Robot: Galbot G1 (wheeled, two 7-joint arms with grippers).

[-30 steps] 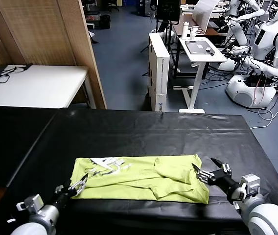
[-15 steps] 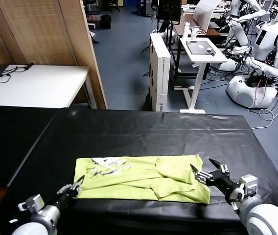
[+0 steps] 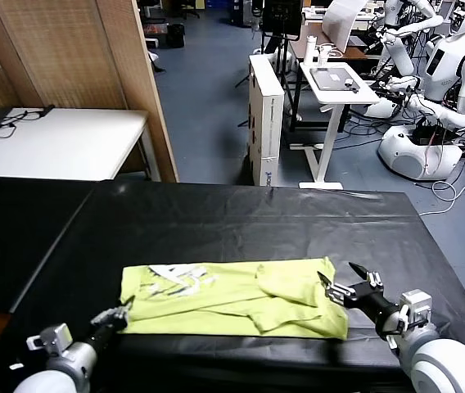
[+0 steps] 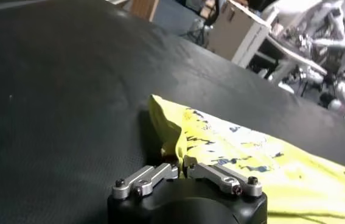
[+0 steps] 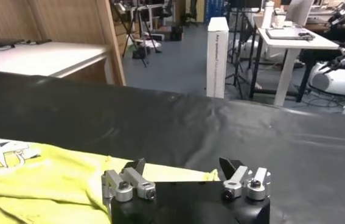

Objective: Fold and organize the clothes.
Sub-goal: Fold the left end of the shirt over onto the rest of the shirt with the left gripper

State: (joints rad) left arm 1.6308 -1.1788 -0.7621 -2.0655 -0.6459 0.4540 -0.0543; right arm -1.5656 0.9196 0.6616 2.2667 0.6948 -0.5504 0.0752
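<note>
The lime yellow-green T-shirt [image 3: 241, 299] lies folded into a long strip on the black table [image 3: 232, 221], with its white print [image 3: 179, 280] near the left end. My left gripper [image 3: 120, 313] is at the shirt's near left corner, shut on a pinched fold of the fabric; in the left wrist view the gripper [image 4: 181, 169] shows the yellow cloth [image 4: 233, 146] rising between its closed jaws. My right gripper [image 3: 343, 288] is open at the shirt's right end. In the right wrist view the gripper [image 5: 183, 167] has its jaws spread over the shirt's edge [image 5: 50, 176].
The black table's near edge runs just below the shirt. Behind the table are a white table [image 3: 60, 143] at the back left, a wooden partition [image 3: 126, 74], a white box [image 3: 265, 115], a white desk [image 3: 335, 86] and other robots [image 3: 429, 98] at the back right.
My left gripper has closed at the shirt's corner. The shirt's left end has shifted slightly. The right gripper has barely moved.
</note>
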